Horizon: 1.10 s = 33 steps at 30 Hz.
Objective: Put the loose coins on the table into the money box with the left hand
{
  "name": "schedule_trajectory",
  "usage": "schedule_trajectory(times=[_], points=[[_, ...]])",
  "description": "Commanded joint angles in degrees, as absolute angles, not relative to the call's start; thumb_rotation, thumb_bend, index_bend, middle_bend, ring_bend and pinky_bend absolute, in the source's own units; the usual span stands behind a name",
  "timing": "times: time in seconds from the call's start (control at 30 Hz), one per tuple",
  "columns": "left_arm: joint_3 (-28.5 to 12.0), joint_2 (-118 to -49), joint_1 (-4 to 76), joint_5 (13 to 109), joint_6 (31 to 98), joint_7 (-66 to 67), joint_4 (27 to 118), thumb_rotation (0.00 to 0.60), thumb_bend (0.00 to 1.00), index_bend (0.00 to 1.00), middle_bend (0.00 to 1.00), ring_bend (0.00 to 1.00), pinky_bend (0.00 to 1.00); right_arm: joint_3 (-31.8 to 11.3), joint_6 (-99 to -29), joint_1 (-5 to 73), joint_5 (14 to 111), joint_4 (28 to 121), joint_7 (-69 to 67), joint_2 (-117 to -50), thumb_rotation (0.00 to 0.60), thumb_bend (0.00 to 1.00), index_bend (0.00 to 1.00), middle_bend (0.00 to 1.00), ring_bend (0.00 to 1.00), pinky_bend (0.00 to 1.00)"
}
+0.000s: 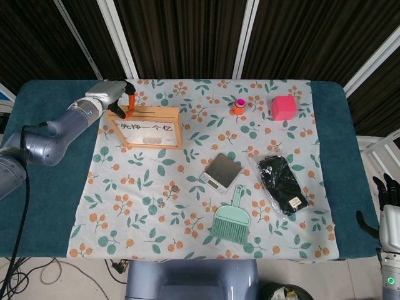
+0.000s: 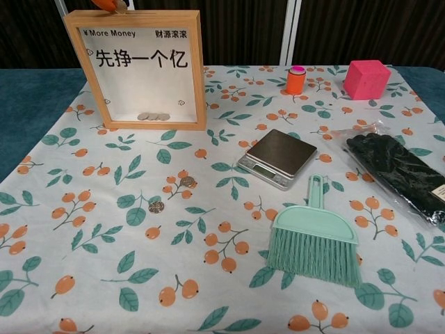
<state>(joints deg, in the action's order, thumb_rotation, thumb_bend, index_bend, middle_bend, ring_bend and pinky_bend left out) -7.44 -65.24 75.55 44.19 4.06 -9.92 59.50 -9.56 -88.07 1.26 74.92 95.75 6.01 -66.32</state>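
Covering a teal table, a leaf-and-berry cloth meets dark slatted walls. The left hand pinches a coin above the far-left money box; two loose coins lie mid-cloth. The right hand hangs off the near right, its fingers unreadable.

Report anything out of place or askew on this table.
Nothing is spilled or damaged. Two coins lie loose on the cloth, outside the money box. The scale sits skewed to the table's edge.
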Motion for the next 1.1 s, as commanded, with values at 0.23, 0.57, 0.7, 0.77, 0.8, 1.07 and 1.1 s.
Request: schedule_trajectory(times=[0.23,0.57,0.7,0.77,0.8,1.07,1.1], points=[[-7.11,-65.55,75.87,46.06,4.52,-11.90,59.18,0.600,0.79,0.78,0.16,0.00,0.00,-9.60,-87.74,1.31,74.67,95.86,5.86,-66.24,0.600,0.39,0.12,0.03,0.05,0.00],[-5.51,-66.22,77.00,47.64,5.18,-13.14,58.81,0.600,0.77,0.72,0.15,0.00,0.00,-9.68,-87.59,1.31,74.34,95.99,5.89,-66.16,0.600,0.39,0.12,0.03,0.05,0.00],[-4.80,-65.97,77.43,47.85,5.18,-13.44,59.10,0.600,0.67,0.53,0.13,0.00,0.00,-9.71,-87.58,1.35,74.36,95.99,5.93,-66.18,0.600,0.39,0.12,0.03,0.05,0.00],[-4.42,-65.77,77.69,47.92,5.06,-13.53,59.22,0.600,0.58,0.47,0.12,0.00,0.00,-9.69,-87.59,1.36,74.42,95.95,5.98,-66.19,0.600,0.39,0.12,0.03,0.05,0.00],[-4.22,-65.66,77.82,47.98,5.09,-13.53,59.25,0.600,0.53,0.45,0.12,0.00,0.00,-9.68,-87.58,1.36,74.41,95.95,5.99,-66.19,0.600,0.39,0.12,0.03,0.05,0.00],[-2.24,-64.48,78.92,48.04,6.05,-13.88,60.39,0.600,0.43,0.34,0.11,0.00,0.00,-9.76,-87.49,1.39,74.10,96.02,6.16,-66.27,0.600,0.39,0.12,0.03,0.05,0.00],[-1.88,-64.38,79.09,48.12,6.18,-13.77,60.50,0.600,0.41,0.33,0.11,0.00,0.00,-9.75,-87.48,1.37,74.06,96.02,6.22,-66.27,0.600,0.39,0.12,0.03,0.05,0.00]])
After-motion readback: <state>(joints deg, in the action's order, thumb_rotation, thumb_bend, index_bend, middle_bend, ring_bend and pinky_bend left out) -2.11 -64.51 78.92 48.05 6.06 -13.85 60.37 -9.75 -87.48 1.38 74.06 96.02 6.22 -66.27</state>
